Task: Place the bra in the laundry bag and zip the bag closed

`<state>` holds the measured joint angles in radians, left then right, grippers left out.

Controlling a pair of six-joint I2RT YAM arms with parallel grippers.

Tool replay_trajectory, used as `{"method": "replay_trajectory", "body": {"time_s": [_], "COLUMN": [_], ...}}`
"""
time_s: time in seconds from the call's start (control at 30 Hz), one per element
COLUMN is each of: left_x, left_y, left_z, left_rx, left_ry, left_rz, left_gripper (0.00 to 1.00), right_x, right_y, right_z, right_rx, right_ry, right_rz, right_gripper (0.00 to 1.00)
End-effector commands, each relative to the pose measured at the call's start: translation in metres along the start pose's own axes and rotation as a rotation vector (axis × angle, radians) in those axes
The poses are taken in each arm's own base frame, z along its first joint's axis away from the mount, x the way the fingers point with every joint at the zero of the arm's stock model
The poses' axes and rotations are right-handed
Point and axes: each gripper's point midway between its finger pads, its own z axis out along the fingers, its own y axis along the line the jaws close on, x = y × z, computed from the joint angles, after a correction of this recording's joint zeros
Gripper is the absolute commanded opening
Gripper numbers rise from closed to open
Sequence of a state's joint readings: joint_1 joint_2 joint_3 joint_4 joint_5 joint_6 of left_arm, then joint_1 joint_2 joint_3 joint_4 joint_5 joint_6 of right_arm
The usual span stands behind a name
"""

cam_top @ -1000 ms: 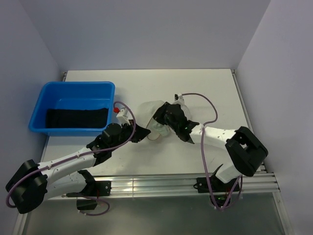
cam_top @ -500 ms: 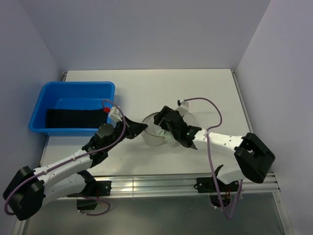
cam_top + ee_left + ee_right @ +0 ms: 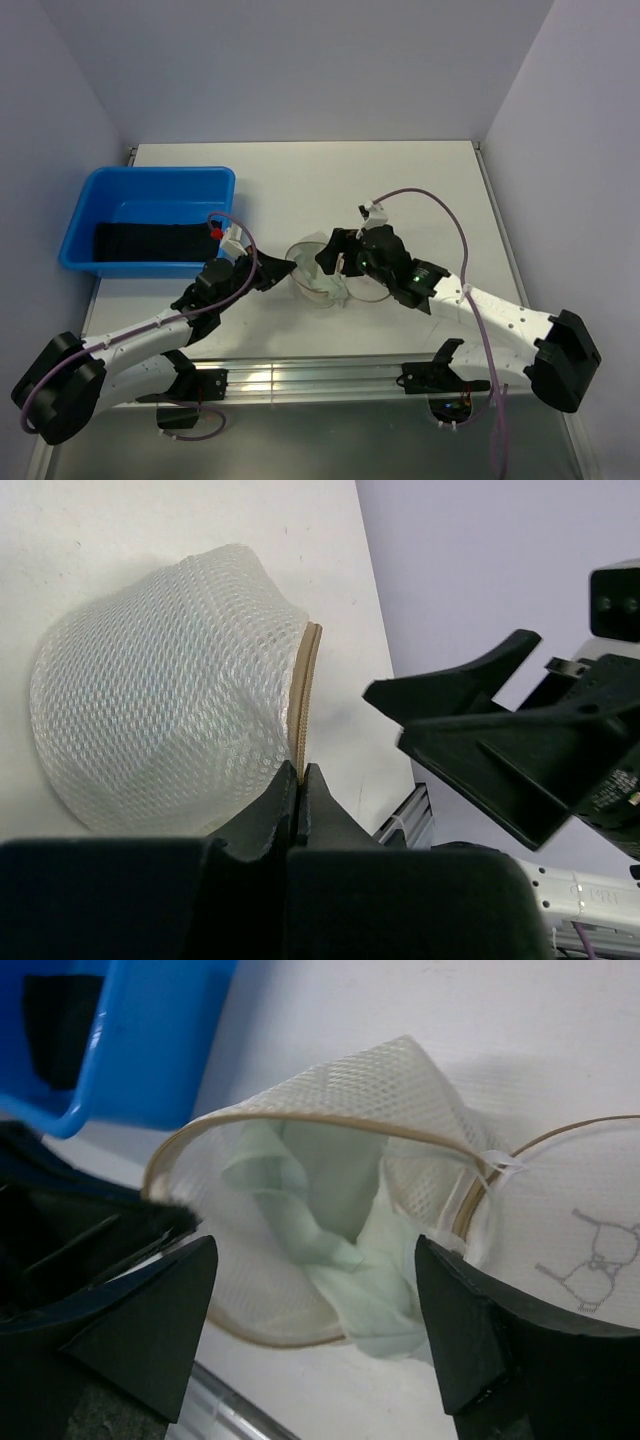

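Right wrist view showed the bra (image 3: 345, 1260) lying inside the laundry bag (image 3: 420, 1080), just ahead of the right gripper (image 3: 315, 1255), whose jaws stood wide apart and held nothing. The left gripper (image 3: 300, 780) was pinched shut on the bag's tan rim (image 3: 308, 680), and the round flap (image 3: 560, 1220) lay open beside it.

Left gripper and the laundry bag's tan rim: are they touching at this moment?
Touching. The left wrist view shows the left gripper shut, its jaws pinching the tan rim of the laundry bag with no gap.
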<state>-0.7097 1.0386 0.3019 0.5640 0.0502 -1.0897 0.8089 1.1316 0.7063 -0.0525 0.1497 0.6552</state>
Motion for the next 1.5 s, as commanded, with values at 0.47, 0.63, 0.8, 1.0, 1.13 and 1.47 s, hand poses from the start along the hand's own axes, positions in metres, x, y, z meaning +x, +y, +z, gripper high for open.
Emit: {"method": "replay_trajectory", "body": {"time_s": [0.47, 0.63, 0.8, 1.0, 1.13, 1.47], "left_x": [-0.005, -0.006, -0.007, -0.006, -0.005, -0.002], "left_y": [-0.023, -0.023, -0.024, -0.026, -0.026, -0.015], "left_z": [-0.005, -0.006, -0.006, -0.004, -0.003, -0.003], "left_rx": [0.104, 0.102, 0.093, 0.101, 0.102, 0.067], "left_ry": [-0.005, -0.007, -0.005, 0.002, 0.010, 0.020], "left_rz": [0.061, 0.067, 0.084, 0.096, 0.102, 0.154], "left_gripper": [0.00, 0.00, 0.00, 0.00, 0.00, 0.00], "right_x": [0.088, 0.099, 0.092, 0.096, 0.091, 0.030], "right_y": [-0.013, -0.021, -0.030, -0.040, -0.042, -0.016], "right_z": [-0.013, -0.002, 0.002, 0.005, 0.009, -0.026], "right_rx": [-0.140, -0.111, -0.049, -0.021, -0.003, -0.042], "right_ry": [0.281, 0.317, 0.298, 0.293, 0.267, 0.134], "right_rz": [-0.079, -0.088, -0.125, -0.138, -0.134, -0.236], "right_gripper": [0.64, 0.63, 0.63, 0.61, 0.28, 0.00]}}
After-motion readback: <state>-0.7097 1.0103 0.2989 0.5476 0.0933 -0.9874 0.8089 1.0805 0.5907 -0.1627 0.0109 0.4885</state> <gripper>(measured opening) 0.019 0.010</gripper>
